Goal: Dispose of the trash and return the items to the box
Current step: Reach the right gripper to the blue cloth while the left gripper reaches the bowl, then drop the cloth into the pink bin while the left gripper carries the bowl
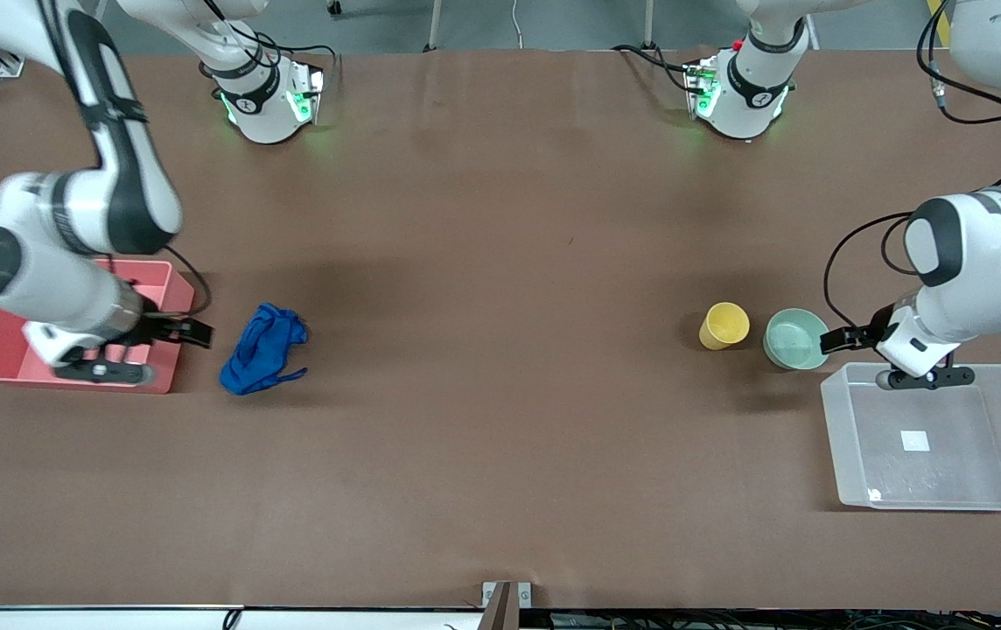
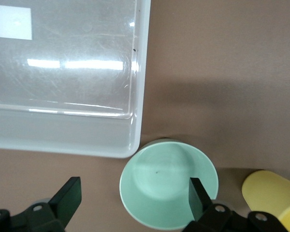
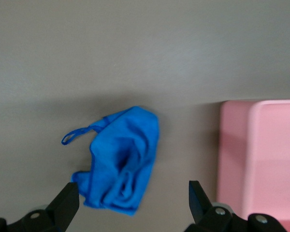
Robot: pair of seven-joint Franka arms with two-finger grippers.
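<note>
The blue wad of trash [image 1: 262, 348] lies on the table beside the pink bin [image 1: 2, 346]; it also shows in the right wrist view [image 3: 123, 159]. My right gripper [image 1: 196, 333] [image 3: 133, 198] is open and empty, over the table between the bin's edge and the wad. The yellow cup [image 1: 724, 325] [image 2: 270, 198] and the mint-green bowl [image 1: 795, 338] [image 2: 169, 188] stand side by side beside the clear box [image 1: 938, 490] [image 2: 63, 130]. My left gripper [image 1: 839, 339] [image 2: 134, 198] is open and empty, low over the bowl's rim on the box side, one finger over the bowl's inside.
The pink bin [image 3: 261, 154] sits at the right arm's end of the table. The clear box holds only its white label [image 1: 914, 440] [image 2: 10, 21]. Brown table stretches between the wad and the cup.
</note>
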